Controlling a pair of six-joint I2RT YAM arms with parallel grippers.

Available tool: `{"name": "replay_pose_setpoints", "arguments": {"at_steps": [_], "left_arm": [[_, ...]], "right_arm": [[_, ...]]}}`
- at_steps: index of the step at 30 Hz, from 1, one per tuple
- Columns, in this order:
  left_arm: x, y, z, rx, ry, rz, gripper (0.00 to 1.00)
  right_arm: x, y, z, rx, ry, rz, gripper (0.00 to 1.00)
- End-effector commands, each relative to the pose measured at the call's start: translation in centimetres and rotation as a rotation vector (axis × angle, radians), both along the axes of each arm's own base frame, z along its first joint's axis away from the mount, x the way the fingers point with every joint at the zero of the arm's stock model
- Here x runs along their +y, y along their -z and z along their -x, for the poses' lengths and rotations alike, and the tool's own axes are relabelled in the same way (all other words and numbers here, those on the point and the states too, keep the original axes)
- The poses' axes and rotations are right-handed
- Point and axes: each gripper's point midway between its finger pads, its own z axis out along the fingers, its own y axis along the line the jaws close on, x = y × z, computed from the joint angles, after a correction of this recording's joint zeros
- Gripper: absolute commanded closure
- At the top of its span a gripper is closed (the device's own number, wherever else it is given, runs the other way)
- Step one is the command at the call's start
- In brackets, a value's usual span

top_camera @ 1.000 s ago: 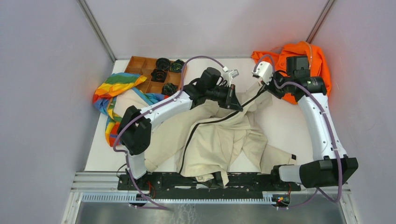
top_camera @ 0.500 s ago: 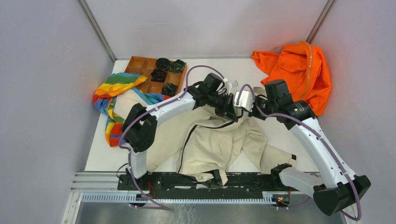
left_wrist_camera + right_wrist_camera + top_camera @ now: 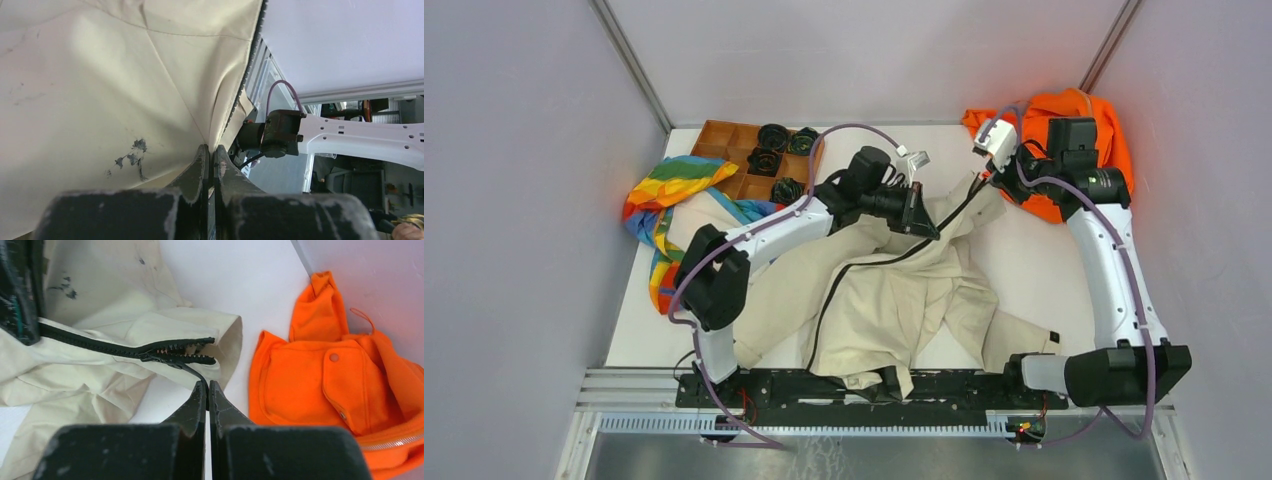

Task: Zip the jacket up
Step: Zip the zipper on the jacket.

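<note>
**Both grippers clamped on the jacket's zipper line, right beside the orange garment**

Overhead cam: left gripper (image 3: pixel 927 222) has its jaws pressed together on the jacket (image 3: pixel 884 300), pinching the fabric along the zipper (image 3: pixel 864 265). That arm stretches out long and low across the cloth. The right gripper (image 3: pixel 980 183) is closed too, at the jacket's top corner just beside the orange garment (image 3: pixel 1107 125). Its arm runs straight up the side and bends in at the wrist. The jacket is a crumpled beige heap on the table (image 3: pixel 1034 270), running from next to the orange garment back to the arm bases.

Left wrist cam: fingers (image 3: pixel 199 165) squeezed tight with only a sliver between them, and the cream fabric goes in right where the dark zipper teeth run. There's a small black splotchy mark on the cloth near the fingertips.

Right wrist cam: jaws nipped shut on the thin black zipper pull (image 3: pixel 192 372). The slider (image 3: pixel 150 356) sits a bit short of the collar end. Teeth behind it are meshed, and the last bit ahead of it splays open toward the orange garment.
</note>
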Motion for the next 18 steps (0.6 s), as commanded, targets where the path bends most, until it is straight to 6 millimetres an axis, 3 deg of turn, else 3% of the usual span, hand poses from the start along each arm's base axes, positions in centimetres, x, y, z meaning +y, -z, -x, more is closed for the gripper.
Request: {"name": "replay_pose_setpoints", "arguments": {"at_steps": [1, 4, 6, 9, 12, 15, 18], "left_arm": [[2.1, 2.9, 3.6, 0.182, 0.052, -0.112, 0.97], [1.5, 1.8, 3.0, 0.16, 0.038, -0.072, 0.87], [1.2, 0.6, 2.5, 0.127, 0.026, -0.038, 0.75], [1.7, -2.5, 1.2, 0.027, -0.03, 0.041, 0.53], [3.1, -6.5, -0.7, -0.103, -0.124, 0.176, 0.39], [4.8, -8.9, -1.7, -0.202, -0.198, 0.266, 0.22], [5.2, -11.1, -1.9, -0.282, -0.213, 0.337, 0.12]], "right_arm": [[-0.2, -4.0, 0.1, -0.212, -0.043, -0.022, 1.0], [3.7, -1.4, 4.4, -0.169, -0.245, -0.054, 1.0], [4.5, -0.1, 6.0, -0.158, -0.296, -0.051, 1.0], [4.6, 0.8, 7.2, -0.183, -0.345, -0.016, 1.0], [4.9, 1.2, 7.9, -0.239, -0.406, 0.015, 1.0], [5.5, 1.1, 8.6, -0.293, -0.473, 0.024, 1.0], [6.3, 1.1, 9.3, -0.326, -0.55, 0.025, 1.0]]}}
